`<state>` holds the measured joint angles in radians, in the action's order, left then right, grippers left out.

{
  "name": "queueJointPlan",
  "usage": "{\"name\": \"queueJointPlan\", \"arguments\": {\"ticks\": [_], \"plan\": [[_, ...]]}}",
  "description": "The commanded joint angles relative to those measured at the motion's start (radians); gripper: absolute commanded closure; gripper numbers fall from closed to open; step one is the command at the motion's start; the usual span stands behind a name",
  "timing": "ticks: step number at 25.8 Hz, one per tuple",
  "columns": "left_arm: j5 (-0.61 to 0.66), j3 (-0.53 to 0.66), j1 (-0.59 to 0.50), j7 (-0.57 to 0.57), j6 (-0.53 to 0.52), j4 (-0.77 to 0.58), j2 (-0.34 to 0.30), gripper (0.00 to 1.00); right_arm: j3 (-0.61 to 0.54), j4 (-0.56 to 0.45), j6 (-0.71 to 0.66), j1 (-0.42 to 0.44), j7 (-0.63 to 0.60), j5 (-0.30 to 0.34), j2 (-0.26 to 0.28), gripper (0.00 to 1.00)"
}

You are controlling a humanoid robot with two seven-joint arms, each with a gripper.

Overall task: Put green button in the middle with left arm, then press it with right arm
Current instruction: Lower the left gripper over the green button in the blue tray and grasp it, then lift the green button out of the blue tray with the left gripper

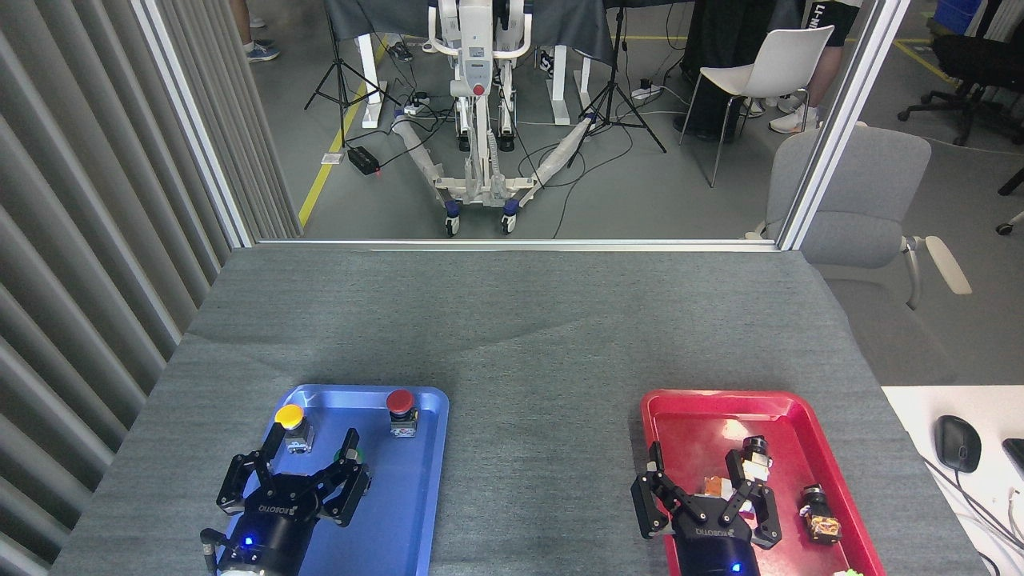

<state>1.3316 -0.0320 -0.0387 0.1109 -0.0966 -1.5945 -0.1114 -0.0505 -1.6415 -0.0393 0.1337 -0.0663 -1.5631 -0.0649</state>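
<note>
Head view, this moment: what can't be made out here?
- Green button: mostly hidden behind the left tool fingers; contact cannot be judged.
- Right tool: covers part of the red tray contents.
- Small parts in that tray: too small to identify.
- Both arms: cut off by the bottom edge.

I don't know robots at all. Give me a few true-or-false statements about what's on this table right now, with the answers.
1. The red button stands in the blue tray. True.
2. The green button already sits on the bare cloth in the middle. False: it is still in the blue tray, mostly hidden behind the left gripper.
3. The right gripper hangs over the red tray. True.
4. The yellow button is in the red tray. False: it is in the blue tray.
5. The left gripper's fingers are spread open. True.
</note>
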Motion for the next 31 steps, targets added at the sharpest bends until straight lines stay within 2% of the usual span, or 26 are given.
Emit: {"name": "queueJointPlan", "arguments": {"ticks": [1, 5, 7, 12, 16, 19, 23, 31], "plan": [[0.001, 0.0, -0.001, 0.003, 0.001, 0.002, 0.002, 0.01, 0.0, -0.003, -0.001, 0.006, 0.0, -0.002, 0.002, 0.0], [0.026, -0.008, 0.003, 0.004, 0.023, 0.088, 0.004, 0.01, 0.001, -0.007, -0.001, 0.01, 0.003, -0.002, 0.005, 0.0], [0.09, -0.034, 0.005, 0.004, 0.038, 0.149, 0.002, 0.01, 0.001, -0.011, -0.001, 0.015, 0.003, -0.002, 0.007, 0.0], [0.121, -0.036, -0.047, 0.015, 0.097, 0.126, 0.004, 0.01, 0.001, -0.02, 0.001, 0.023, 0.005, -0.002, 0.008, 0.0], [0.12, -0.048, -0.047, 0.006, 0.087, 0.137, 0.033, 0.01, 0.001, -0.029, 0.001, 0.032, 0.008, -0.002, 0.011, 0.0], [0.133, -0.052, -0.02, 0.006, 0.087, 0.185, 0.059, 0.01, 0.014, -0.035, 0.001, 0.041, 0.01, -0.002, 0.014, 0.0], [0.135, -0.057, 0.063, 0.004, 0.086, 0.306, 0.059, 0.01, 0.014, -0.035, 0.001, 0.043, 0.01, -0.002, 0.014, 0.0], [0.136, -0.057, 0.105, 0.018, 0.101, 0.406, 0.062, 0.01, 0.014, -0.034, 0.001, 0.043, 0.013, -0.002, 0.014, 0.0]]}}
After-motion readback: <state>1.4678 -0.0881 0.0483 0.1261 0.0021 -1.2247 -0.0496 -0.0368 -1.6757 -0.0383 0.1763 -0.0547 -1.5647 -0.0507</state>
